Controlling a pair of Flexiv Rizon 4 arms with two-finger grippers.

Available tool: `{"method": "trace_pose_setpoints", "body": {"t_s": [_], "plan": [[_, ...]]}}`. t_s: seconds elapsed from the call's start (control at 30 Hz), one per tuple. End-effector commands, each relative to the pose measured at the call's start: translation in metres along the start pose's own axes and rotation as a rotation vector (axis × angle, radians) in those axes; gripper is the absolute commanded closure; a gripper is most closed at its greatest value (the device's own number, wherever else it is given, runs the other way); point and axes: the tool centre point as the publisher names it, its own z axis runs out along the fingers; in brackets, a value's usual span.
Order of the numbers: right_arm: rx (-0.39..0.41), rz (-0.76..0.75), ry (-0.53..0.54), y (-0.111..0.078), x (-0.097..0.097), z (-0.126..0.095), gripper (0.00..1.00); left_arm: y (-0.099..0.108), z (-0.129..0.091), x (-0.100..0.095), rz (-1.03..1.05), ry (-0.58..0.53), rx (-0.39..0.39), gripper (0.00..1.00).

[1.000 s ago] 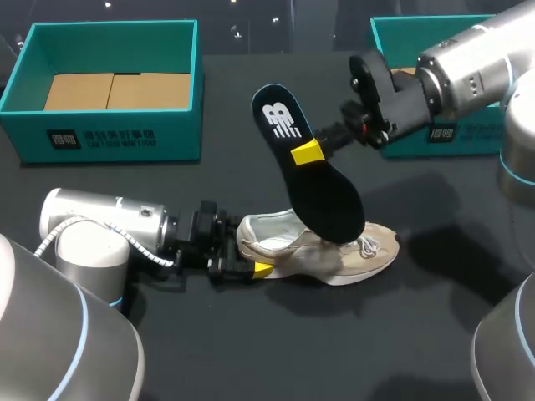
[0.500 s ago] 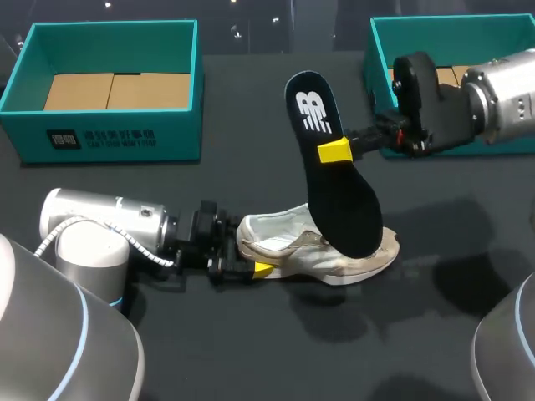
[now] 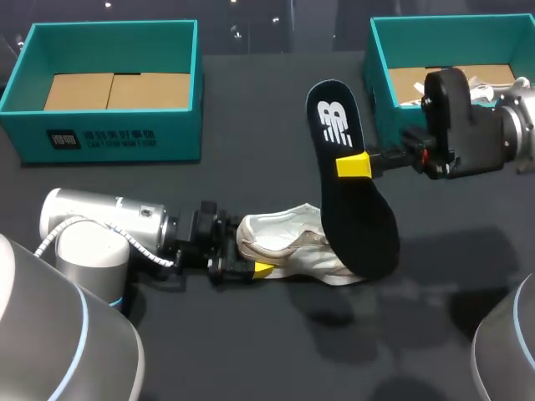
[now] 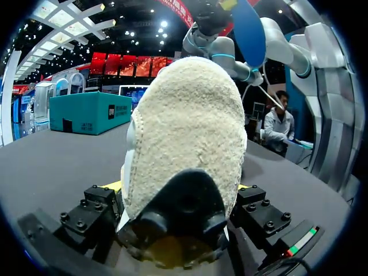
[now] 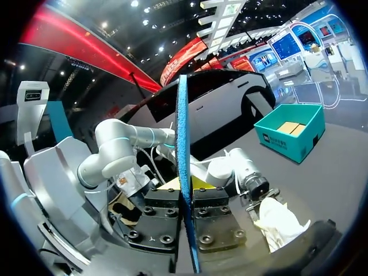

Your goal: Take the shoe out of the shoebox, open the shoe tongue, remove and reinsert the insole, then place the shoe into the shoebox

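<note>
Shoe (image 3: 292, 246), beige, rests on the black table (image 3: 251, 351) with its heel clamped in the left tool (image 3: 241, 251). Right tool (image 3: 355, 165) pinches the black insole (image 3: 359, 221) at mid-length, holding it tilted in the air over the shoe's toe, near the right-hand teal shoebox (image 3: 376, 58).
</note>
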Motion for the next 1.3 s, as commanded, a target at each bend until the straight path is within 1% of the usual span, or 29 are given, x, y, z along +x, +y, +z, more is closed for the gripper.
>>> {"method": "trace_pose_setpoints", "body": {"t_s": [0.03, 0.2, 0.4, 0.53, 0.77, 0.8, 0.83, 0.87, 1.1, 1.3], "plan": [[-0.055, -0.007, -0.105, -0.016, 0.022, -0.013, 1.00, 0.002, 0.001, -0.001, 0.000, -0.001, 0.000, 1.00], [-0.071, 0.016, -0.135, -0.018, 0.028, -0.018, 1.00, 0.002, 0.001, -0.001, 0.000, -0.001, 0.000, 1.00], [-0.085, 0.023, -0.151, -0.022, 0.031, -0.024, 1.00, 0.002, 0.001, -0.001, 0.000, -0.001, 0.000, 1.00], [-0.103, 0.015, -0.155, -0.026, 0.032, -0.029, 1.00, 0.002, 0.001, -0.001, 0.000, -0.001, 0.000, 1.00], [-0.107, 0.004, -0.151, -0.024, 0.034, -0.029, 1.00, 0.002, 0.001, 0.000, -0.001, 0.005, -0.007, 1.00], [-0.107, 0.004, -0.151, -0.024, 0.034, -0.029, 1.00, 0.002, 0.000, 0.000, -0.002, 0.005, -0.015, 0.85], [-0.107, 0.004, -0.151, -0.024, 0.034, -0.029, 1.00, 0.001, -0.001, 0.001, -0.002, 0.011, -0.023, 0.39], [-0.107, 0.004, -0.151, -0.024, 0.034, -0.029, 1.00, 0.001, -0.002, 0.001, -0.003, 0.014, -0.026, 0.00], [-0.107, 0.004, -0.151, -0.024, 0.034, -0.029, 1.00, 0.000, -0.009, 0.001, -0.004, 0.005, -0.058, 0.00], [-0.107, 0.004, -0.151, -0.024, 0.034, -0.029, 1.00, -0.003, -0.018, 0.002, 0.013, -0.007, -0.114, 0.00]]}}
